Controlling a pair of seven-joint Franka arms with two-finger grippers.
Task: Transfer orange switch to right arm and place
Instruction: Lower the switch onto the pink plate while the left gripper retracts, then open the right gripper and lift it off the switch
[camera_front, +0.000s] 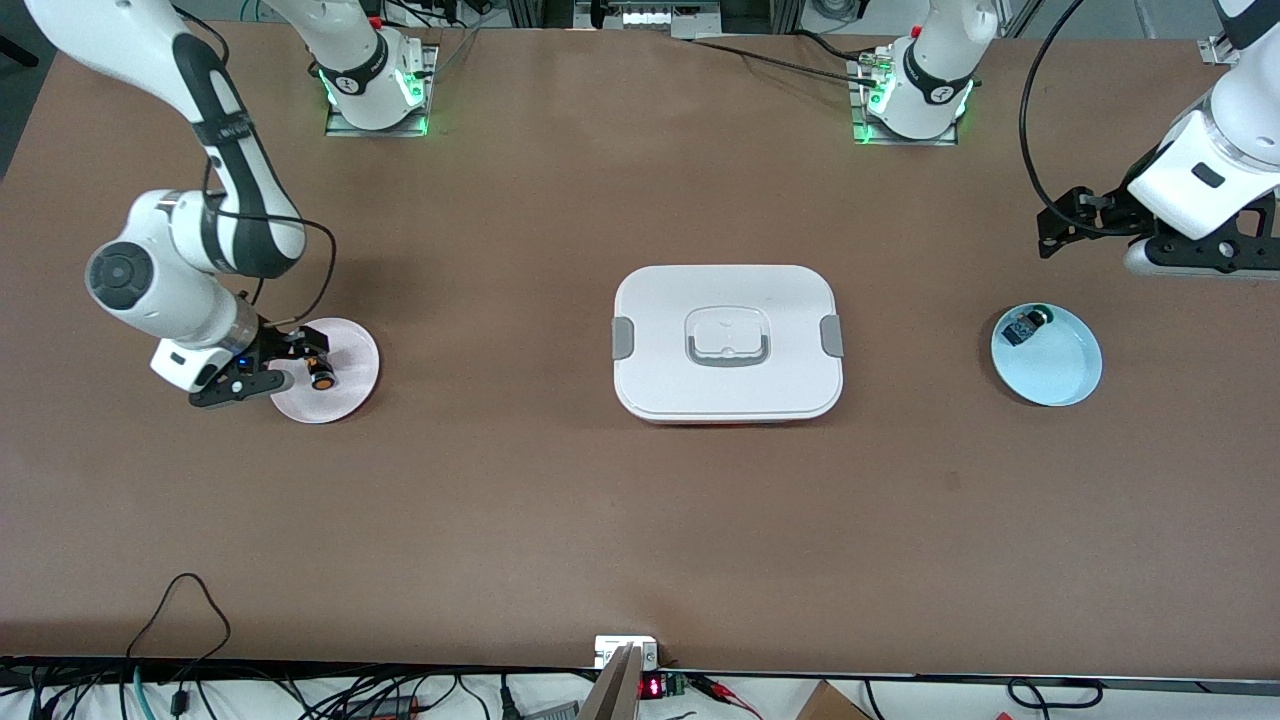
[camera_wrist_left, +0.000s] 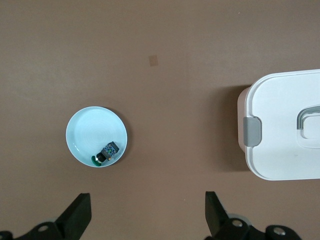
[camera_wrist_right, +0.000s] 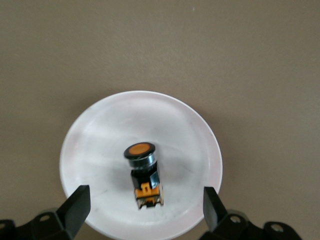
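Orange switch lies on its side on a pale pink plate toward the right arm's end of the table, at about nine o'clock from the white lidded box in the front view. In the right wrist view its round cap faces upward, clear of both fingers. The right gripper hovers low over the plate's edge, jaws spread wide and holding nothing. At about three o'clock from the box sits a light blue plate carrying a small dark switch with a green cap. The left gripper waits above the table near that plate, also open and empty.
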